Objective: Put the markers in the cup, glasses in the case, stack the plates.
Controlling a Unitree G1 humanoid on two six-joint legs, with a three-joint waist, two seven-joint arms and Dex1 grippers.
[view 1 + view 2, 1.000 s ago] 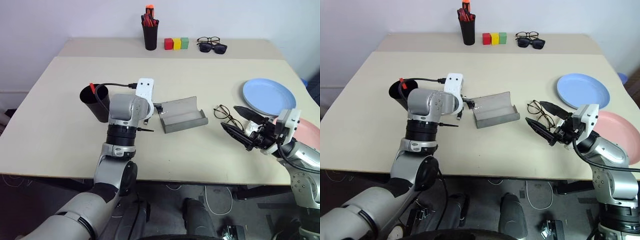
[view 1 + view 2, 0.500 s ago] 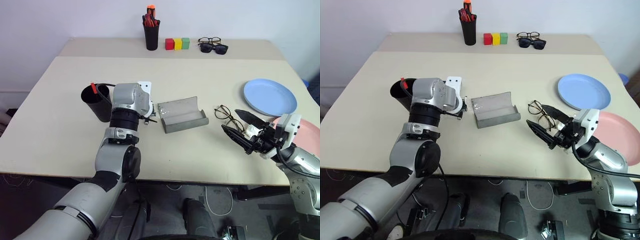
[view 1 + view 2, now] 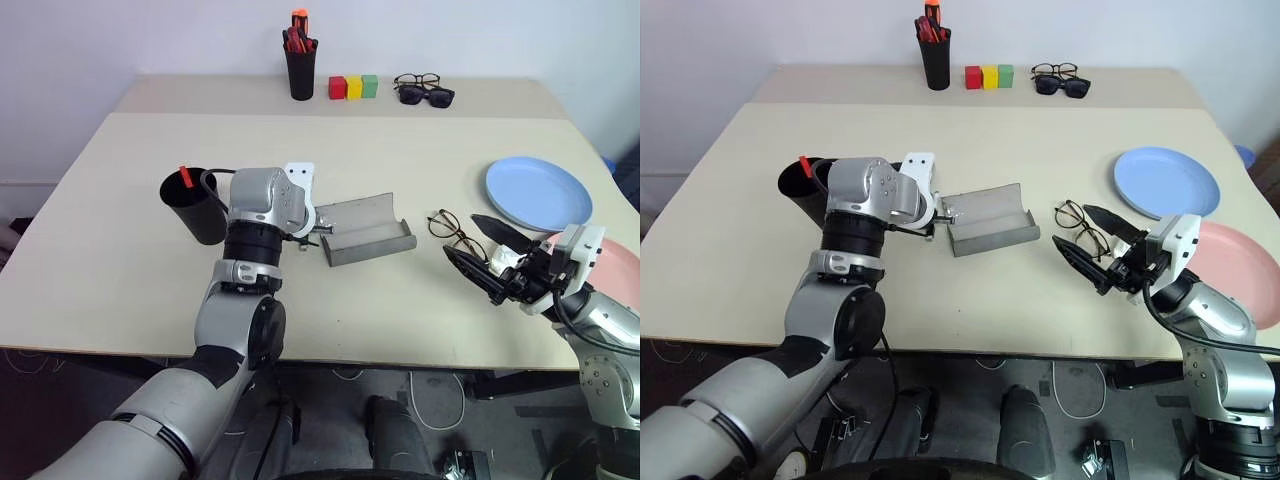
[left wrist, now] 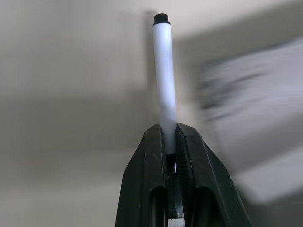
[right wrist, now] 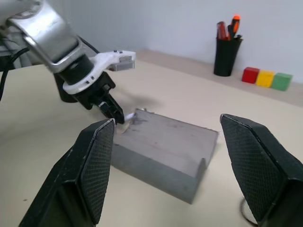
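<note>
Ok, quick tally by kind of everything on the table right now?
Markers: 2, white and red
Cups: 1
Pen holders: 1
Spectacle cases: 1
Eyewear pairs: 3
Plates: 2
Blocks: 3
Total: 13

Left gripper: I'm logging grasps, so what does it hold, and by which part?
The left gripper is shut on the white marker, pinching it at one end; the rest sticks out past the fingertips.

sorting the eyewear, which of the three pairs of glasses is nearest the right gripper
The thin wire-framed glasses, lying on the table just beyond the right gripper. The sunglasses and dark-framed spectacles lie together at the far edge.
</note>
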